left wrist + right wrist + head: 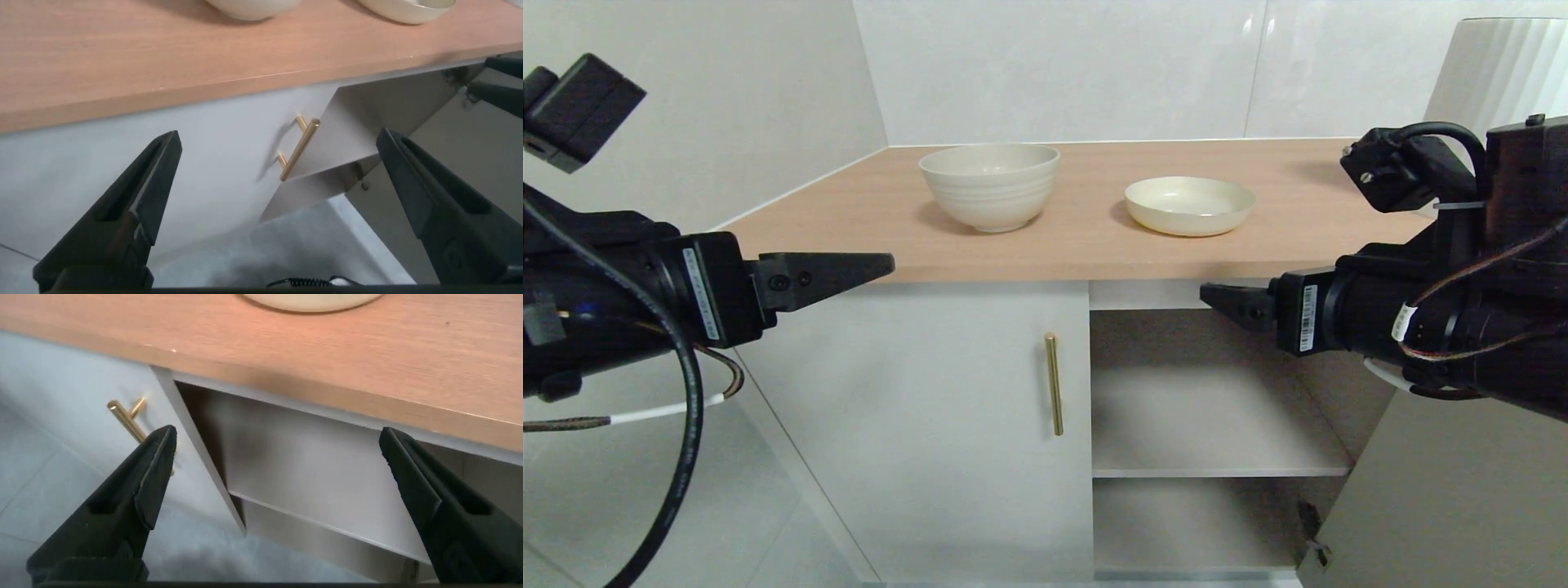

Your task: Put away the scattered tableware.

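Note:
A deep cream bowl (990,186) stands on the wooden countertop (1086,245), and a shallow cream dish (1189,204) sits to its right. My left gripper (880,265) hovers in front of the counter's front edge, left of the bowl and lower than it. In the left wrist view this gripper (279,140) is open with nothing between its fingers. My right gripper (1213,294) is just under the counter edge, below the dish, at the open compartment. It (278,434) is open and holds nothing. The dish's underside (310,300) shows above it.
The cabinet's left door is closed, with a gold handle (1054,395). The right compartment is open and has a bare shelf (1217,469); its door (1445,490) swings out at the right. A white ribbed object (1494,65) stands at the back right. Walls close the counter's back and left.

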Tool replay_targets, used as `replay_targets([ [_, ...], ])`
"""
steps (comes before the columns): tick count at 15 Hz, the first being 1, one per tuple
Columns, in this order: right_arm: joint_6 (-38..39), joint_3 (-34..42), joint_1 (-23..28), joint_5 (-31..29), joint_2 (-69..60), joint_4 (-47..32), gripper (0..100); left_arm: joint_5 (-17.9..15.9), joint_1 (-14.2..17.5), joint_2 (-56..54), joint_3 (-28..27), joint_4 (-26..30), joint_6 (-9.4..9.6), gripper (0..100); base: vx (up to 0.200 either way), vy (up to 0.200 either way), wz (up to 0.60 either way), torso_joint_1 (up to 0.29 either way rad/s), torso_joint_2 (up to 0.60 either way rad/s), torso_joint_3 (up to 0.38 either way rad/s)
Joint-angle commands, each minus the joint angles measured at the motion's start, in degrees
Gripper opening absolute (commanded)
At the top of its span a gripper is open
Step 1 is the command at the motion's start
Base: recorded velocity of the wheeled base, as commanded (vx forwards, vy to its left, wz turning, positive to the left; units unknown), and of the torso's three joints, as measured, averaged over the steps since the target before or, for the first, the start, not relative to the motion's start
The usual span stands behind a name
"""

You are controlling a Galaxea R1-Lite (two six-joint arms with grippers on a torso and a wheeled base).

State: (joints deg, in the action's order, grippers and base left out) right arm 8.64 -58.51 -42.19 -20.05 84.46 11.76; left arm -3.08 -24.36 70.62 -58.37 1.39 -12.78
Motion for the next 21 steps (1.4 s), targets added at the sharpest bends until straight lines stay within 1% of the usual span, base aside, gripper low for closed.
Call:
replay_targets([
  [1,-0.12,0.59,-0.26,0.01,-0.08,-0.07,100,0.01,0.01,0.22,0.01,0.02,-0.06,100,0.0,0.0,0.0,0.002,-0.09,-0.095],
  [4,-0.21,0.51,-0.26,0.01,-0.17,0.01,100,-0.08,0.01,0.57,0.27,0.02,0.03,100,0.0,0.0,0.0,0.012,-0.19,-0.292],
  [9,-0.21,0.51,-0.17,0.01,-0.17,0.01,100,-0.17,0.01,1.27,0.62,-0.07,0.21,100,0.0,0.0,0.0,0.079,-0.49,-0.344],
  [11,-0.12,0.51,-0.17,0.01,-0.08,0.01,100,-0.17,0.01,1.45,0.62,-0.07,0.12,100,0.0,0.0,0.0,0.149,-0.46,-0.342],
  [16,-0.12,0.24,-0.17,0.01,0.09,0.01,100,-0.17,0.01,2.68,2.29,-3.24,0.21,100,0.0,0.0,0.0,0.155,-0.47,-0.318],
  [21,-0.03,0.16,-0.08,0.1,0.8,0.01,100,-0.17,0.01,3.56,2.29,-3.32,0.12,100,0.0,0.0,0.0,0.189,-0.49,-0.307],
])
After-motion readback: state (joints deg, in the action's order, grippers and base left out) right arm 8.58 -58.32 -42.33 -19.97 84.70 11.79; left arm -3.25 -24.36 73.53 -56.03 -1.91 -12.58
